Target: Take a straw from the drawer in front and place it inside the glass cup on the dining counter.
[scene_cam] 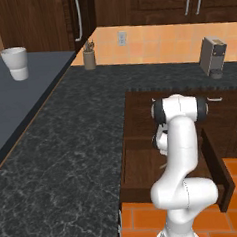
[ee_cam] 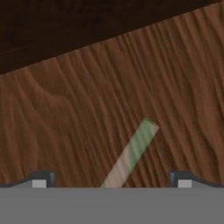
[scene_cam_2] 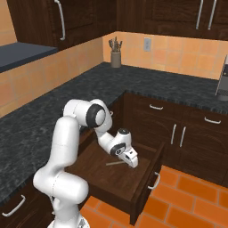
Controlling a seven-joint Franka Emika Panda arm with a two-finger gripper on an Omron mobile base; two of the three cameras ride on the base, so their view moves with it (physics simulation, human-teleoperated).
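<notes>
The dark brown drawer (scene_cam_2: 120,178) stands pulled open below the black speckled counter, its silver bar handle (scene_cam_2: 155,181) facing the orange tile floor. The straw (scene_cam_2: 116,163), thin and pale, lies flat on the drawer's wooden floor. My gripper (scene_cam_2: 132,164) hangs low inside the drawer, just right of the straw's end. In the hand view the straw (ee_cam: 131,153) runs diagonally up from between my two fingertips (ee_cam: 41,179), pale with a greenish tint. The jaws stand wide apart with nothing gripped. The glass cup and the dining counter are in view.
Black speckled counter (scene_cam: 68,154) wraps the corner. On it stand a utensil holder (scene_cam: 89,56) and a grey appliance (scene_cam: 212,56). The white glass cup (scene_cam: 16,62) sits on the dark grey raised dining counter at left. Cabinet doors (scene_cam_2: 178,133) flank the drawer.
</notes>
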